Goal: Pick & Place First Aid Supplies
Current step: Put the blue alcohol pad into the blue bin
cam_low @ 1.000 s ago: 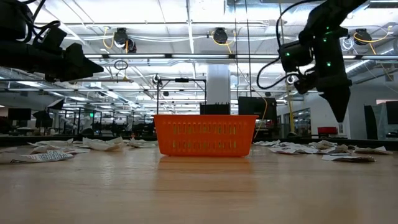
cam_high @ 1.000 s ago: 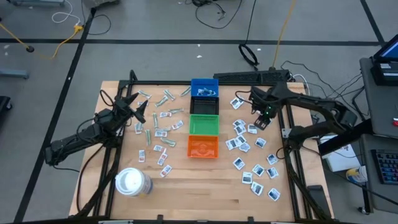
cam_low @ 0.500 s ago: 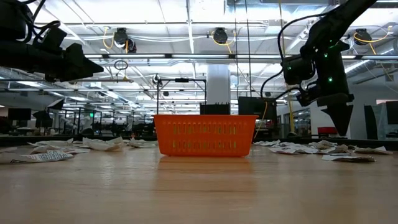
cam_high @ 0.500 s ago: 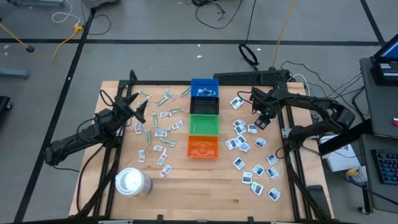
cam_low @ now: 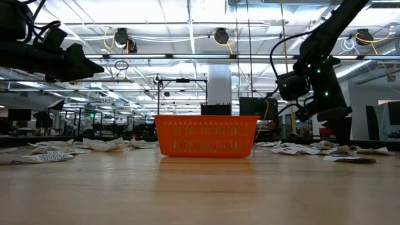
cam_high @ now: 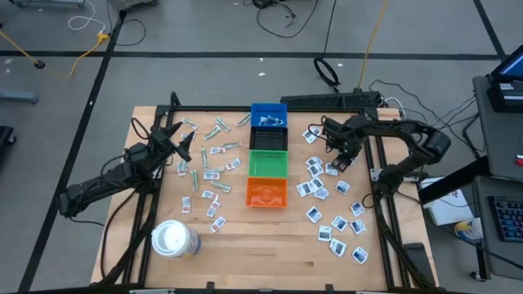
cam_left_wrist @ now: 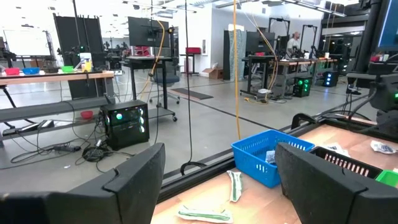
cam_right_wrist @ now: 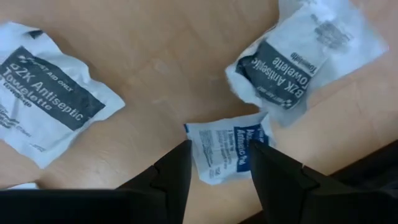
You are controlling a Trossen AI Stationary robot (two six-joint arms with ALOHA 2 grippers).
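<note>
Surface: pale wooden table (cam_high: pixel 261 237) inside a dark frame, grey workshop floor around it.
Supplies: flat crinkled packets (cam_high: pixel 333 224) lie scattered, blue-print white squares on the right side, slim pale strips (cam_high: pixel 204 155) on the left.
Bins: blue bin (cam_high: pixel 269 115), green bin (cam_high: pixel 268 163), orange bin (cam_high: pixel 266 193), meshed plastic, in a central column.
Right gripper (cam_right_wrist: pixel 217 163): down at the tabletop, fingers straddling a small blue-print packet (cam_right_wrist: pixel 225 152), not yet pinching it.
Left gripper (cam_high: pixel 185 147): spread wide, empty, above the strips.
Tub: white round tub (cam_high: pixel 174 238), near edge.
</note>
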